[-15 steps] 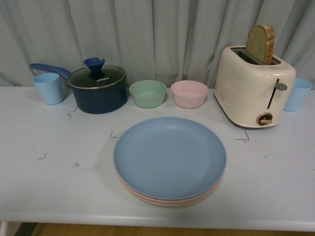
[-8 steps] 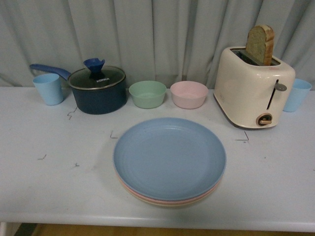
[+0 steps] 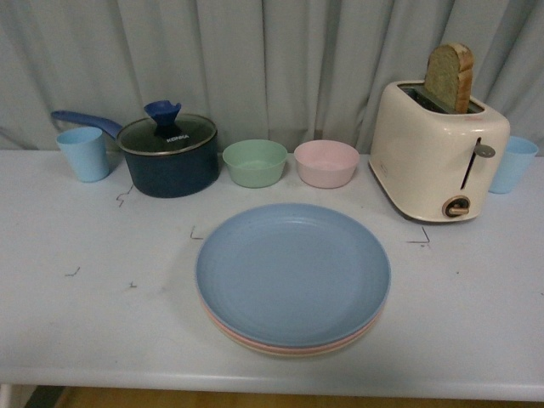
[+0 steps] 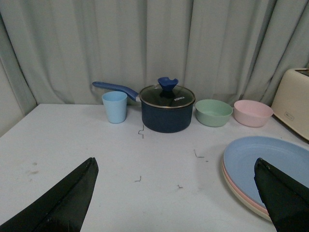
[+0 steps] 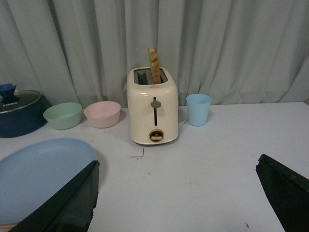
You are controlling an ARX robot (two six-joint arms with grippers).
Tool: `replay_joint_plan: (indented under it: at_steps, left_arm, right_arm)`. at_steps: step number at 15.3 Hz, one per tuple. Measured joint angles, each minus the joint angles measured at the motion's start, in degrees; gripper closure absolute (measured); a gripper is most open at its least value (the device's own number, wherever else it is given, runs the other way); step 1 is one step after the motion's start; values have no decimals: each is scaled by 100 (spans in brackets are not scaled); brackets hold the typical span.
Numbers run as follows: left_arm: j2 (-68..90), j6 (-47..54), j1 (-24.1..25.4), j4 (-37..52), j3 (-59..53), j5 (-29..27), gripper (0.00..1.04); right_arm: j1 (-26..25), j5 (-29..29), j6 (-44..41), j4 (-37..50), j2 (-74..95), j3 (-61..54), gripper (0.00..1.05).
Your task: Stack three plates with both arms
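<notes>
The three plates sit in one stack at the front middle of the white table [image 3: 76, 323]. The blue plate [image 3: 293, 272] lies on top, the pink plate's rim [image 3: 255, 342] shows under it, and the beige plate's rim [image 3: 293, 353] is lowest. Neither arm appears in the front view. In the left wrist view my left gripper [image 4: 176, 195] hangs open over bare table, with the stack [image 4: 270, 164] beside its one finger [image 4: 285, 198]. In the right wrist view my right gripper [image 5: 176, 198] is open and empty, the blue plate [image 5: 43, 174] just past its finger [image 5: 63, 205].
Along the back stand a light blue cup [image 3: 83, 153], a dark blue lidded pot [image 3: 168, 155], a green bowl [image 3: 255, 161], a pink bowl [image 3: 326, 162], a cream toaster [image 3: 438, 153] holding a bread slice [image 3: 450, 76], and another blue cup [image 3: 512, 163]. A curtain hangs behind.
</notes>
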Motion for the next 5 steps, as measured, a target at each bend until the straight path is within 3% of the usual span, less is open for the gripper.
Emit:
replay_joint_plan:
  at_steps: [5]
  left_arm:
    - [0,0,0,0,0,0,7]
  right_arm:
    - [0,0,0,0,0,0,6]
